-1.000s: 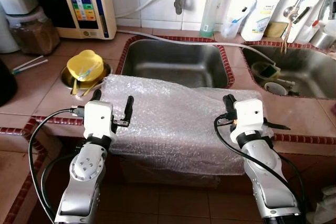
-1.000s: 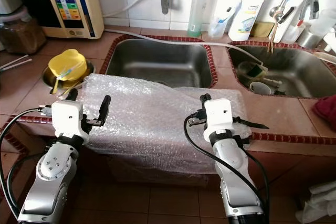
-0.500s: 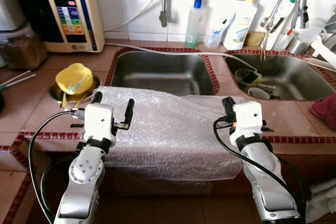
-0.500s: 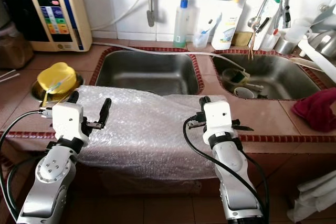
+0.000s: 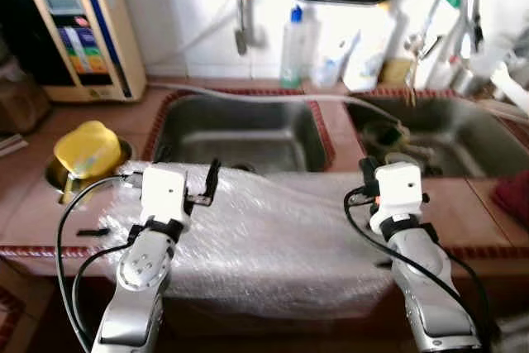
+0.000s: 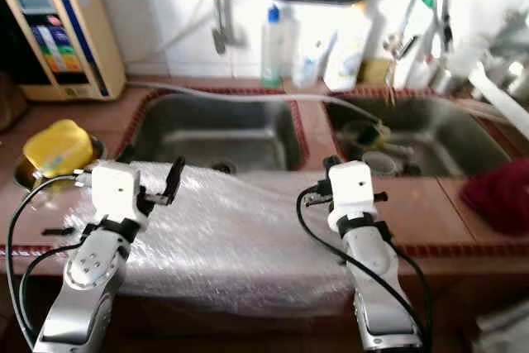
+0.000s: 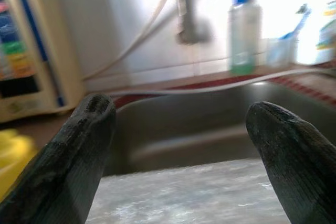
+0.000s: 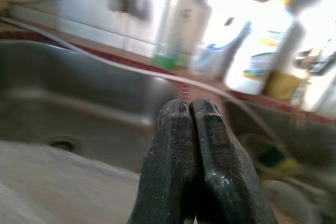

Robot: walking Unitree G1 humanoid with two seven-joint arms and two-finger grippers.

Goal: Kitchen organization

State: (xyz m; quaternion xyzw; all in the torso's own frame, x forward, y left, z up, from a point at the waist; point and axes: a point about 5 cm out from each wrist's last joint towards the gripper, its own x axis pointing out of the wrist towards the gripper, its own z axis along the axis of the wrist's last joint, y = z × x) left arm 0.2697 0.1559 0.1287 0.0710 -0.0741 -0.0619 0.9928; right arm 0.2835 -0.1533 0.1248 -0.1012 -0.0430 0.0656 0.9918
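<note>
Approach step, nothing grasped: left claw [image 5: 183, 185] released, right claw [image 8: 195, 129] clenched empty, both over the crinkled clear bubble-wrap sheet [image 5: 273, 233] draping the tiled worktop [image 5: 463, 204] below them; next likely a move along the counter, leaving it ungripped.

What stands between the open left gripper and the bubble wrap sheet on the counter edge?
Nothing visible does. The left gripper hovers open above the near-left part of the bubble wrap sheet, with only air between its fingers and the wrap. The yellow bowl sits to the side, outside that path.
</note>
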